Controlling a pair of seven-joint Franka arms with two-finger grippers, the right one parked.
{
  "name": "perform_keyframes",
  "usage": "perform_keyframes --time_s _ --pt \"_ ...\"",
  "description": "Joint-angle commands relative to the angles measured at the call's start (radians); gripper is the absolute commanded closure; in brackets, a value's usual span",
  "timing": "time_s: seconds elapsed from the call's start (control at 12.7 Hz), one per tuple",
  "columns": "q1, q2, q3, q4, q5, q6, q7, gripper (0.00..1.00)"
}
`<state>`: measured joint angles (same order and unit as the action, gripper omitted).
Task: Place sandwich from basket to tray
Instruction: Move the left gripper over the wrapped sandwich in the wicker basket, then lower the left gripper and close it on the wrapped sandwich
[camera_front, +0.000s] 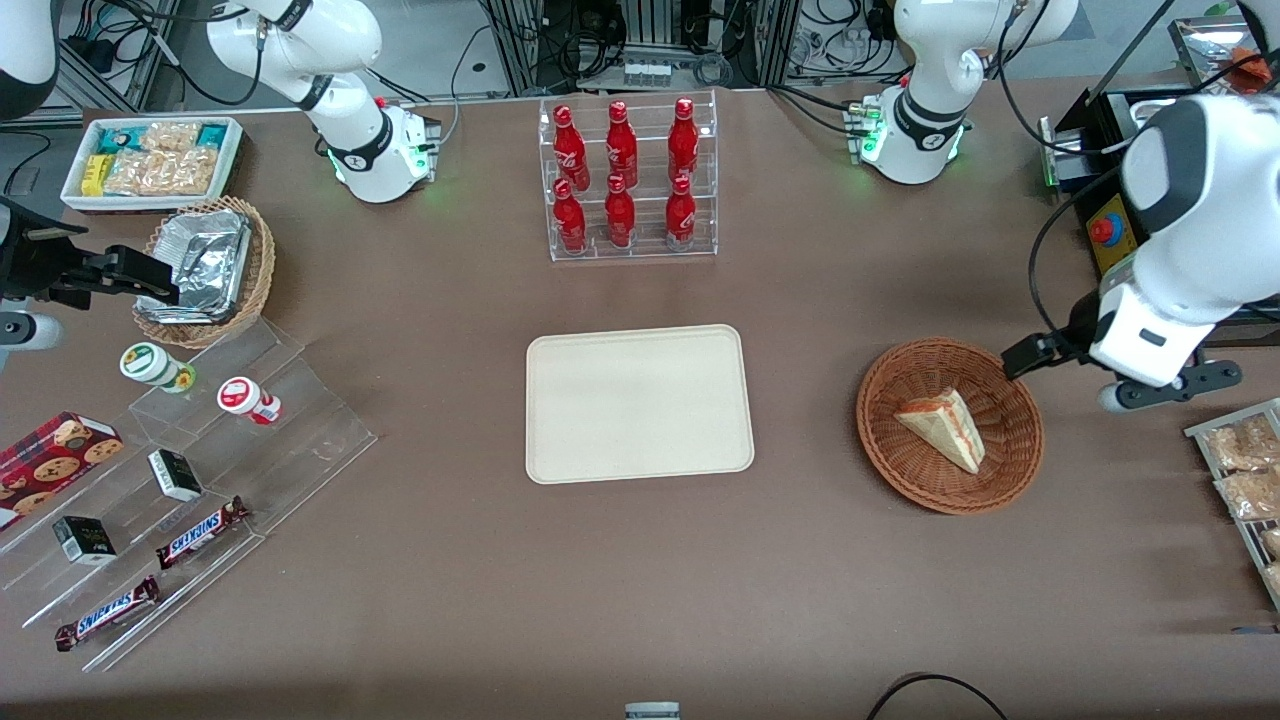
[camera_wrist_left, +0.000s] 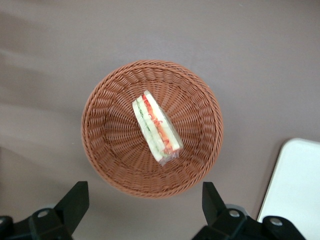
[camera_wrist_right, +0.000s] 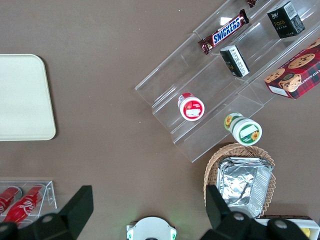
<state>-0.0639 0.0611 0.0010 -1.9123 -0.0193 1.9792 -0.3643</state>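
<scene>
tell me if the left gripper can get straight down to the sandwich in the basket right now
Probably yes. The gripper hangs open above the basket, just off its rim. The sandwich lies alone on its side in the basket with nothing over it, so the way down looks free.

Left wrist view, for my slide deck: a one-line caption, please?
Open gripper poised above the sandwich lying in the basket, tray alongside.

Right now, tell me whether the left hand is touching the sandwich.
Apart. In the left wrist view the hand is open, with bare basket weave and brown table showing between its fingers and the sandwich lying in the basket.
</scene>
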Motion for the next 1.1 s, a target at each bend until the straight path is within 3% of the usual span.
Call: perform_keyframes --time_s 0.0,0.39,1.02 --pt "-0.022 -0.004 -0.001 -0.115 0.013 0.151 -0.143 0.0" --pt "-0.037 0.035 -0.001 -0.269 0.013 0.395 -0.326 0.0" --pt "-0.048 0.155 0.001 -0.271 0.012 0.481 -0.383 0.0"
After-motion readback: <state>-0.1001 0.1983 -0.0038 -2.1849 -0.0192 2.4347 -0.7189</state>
